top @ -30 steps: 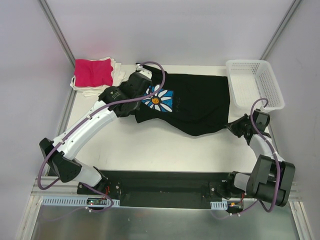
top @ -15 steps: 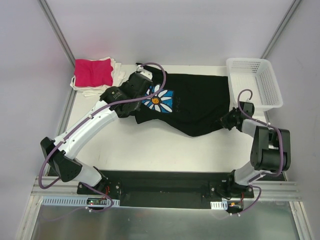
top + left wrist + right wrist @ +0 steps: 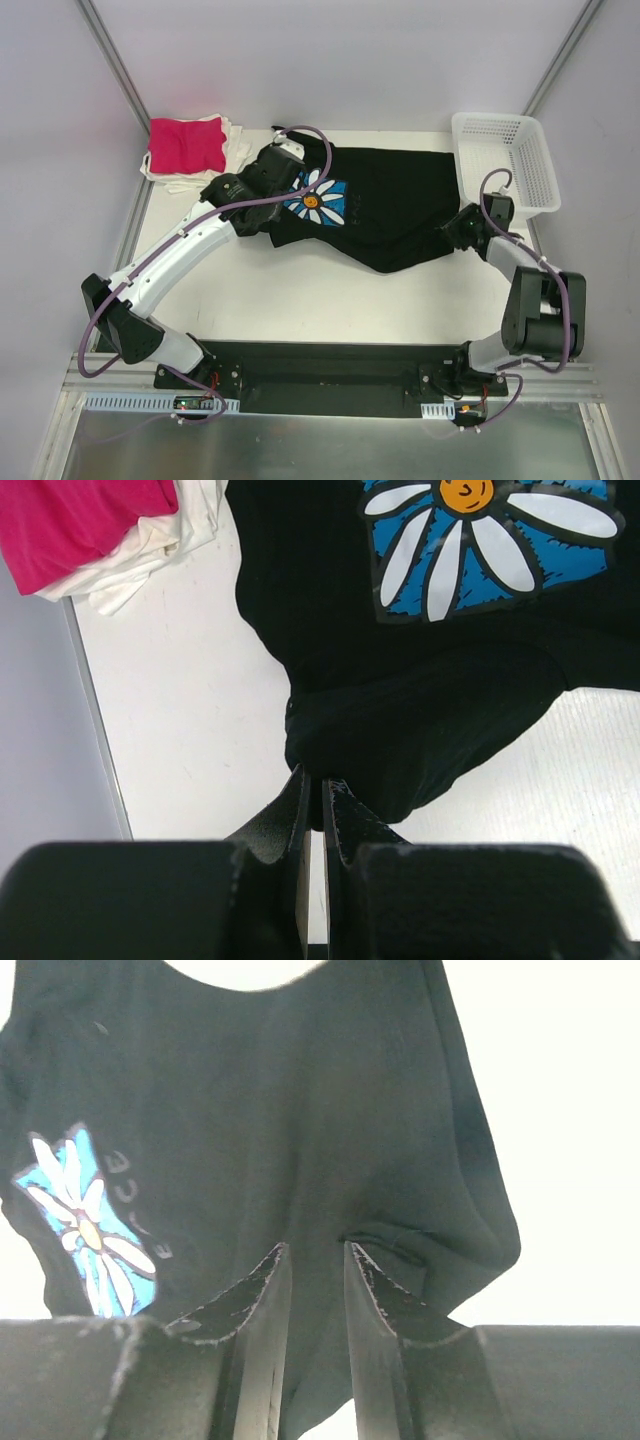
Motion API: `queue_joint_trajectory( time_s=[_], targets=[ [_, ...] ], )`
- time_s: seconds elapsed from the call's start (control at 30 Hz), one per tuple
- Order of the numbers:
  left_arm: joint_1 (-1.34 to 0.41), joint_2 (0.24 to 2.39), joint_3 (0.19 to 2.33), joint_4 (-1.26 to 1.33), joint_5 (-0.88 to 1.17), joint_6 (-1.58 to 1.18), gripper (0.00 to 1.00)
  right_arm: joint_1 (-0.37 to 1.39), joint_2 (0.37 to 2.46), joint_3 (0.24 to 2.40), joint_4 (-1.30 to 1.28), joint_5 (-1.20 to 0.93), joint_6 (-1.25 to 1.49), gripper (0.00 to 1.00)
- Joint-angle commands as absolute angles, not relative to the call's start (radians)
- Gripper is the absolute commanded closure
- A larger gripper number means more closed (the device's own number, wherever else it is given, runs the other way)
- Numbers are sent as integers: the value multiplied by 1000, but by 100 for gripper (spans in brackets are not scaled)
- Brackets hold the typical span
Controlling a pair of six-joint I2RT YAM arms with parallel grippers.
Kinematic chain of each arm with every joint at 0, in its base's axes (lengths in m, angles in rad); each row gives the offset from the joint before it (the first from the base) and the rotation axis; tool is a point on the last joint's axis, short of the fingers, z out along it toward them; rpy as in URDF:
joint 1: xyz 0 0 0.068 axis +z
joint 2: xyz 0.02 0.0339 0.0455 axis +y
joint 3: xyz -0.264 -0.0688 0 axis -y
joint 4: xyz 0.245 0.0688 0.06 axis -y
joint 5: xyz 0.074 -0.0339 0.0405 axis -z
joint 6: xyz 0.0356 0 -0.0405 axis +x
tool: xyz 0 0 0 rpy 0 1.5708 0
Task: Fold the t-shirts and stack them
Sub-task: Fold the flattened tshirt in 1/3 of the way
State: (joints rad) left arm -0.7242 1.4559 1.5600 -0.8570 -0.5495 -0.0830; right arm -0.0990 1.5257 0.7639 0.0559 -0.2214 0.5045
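Black t-shirt, spread flat: its left edge is pinched by the left gripper; the right gripper is parted over the right edge (basket just beside). Open table is seen along the near hem.

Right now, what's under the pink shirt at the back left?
White shirts peek out under the pink shirt, along its right and near edges. The pink one covers the rest, so their number cannot be told.
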Motion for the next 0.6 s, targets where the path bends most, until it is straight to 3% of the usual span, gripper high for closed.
queue_joint_trajectory(
  time_s=[0.0,0.2,0.57],
  targets=[
    [-712,1447,1552,-839,-540,-58,100,-118,1372,750,9,-169,463,70],
    [-712,1436,1539,-831,-541,-57,100,-121,1276,680,-26,-160,439,72],
    [-710,1427,1534,-830,-541,-60,100,-120,1362,606,57,-183,453,76]
  ],
)
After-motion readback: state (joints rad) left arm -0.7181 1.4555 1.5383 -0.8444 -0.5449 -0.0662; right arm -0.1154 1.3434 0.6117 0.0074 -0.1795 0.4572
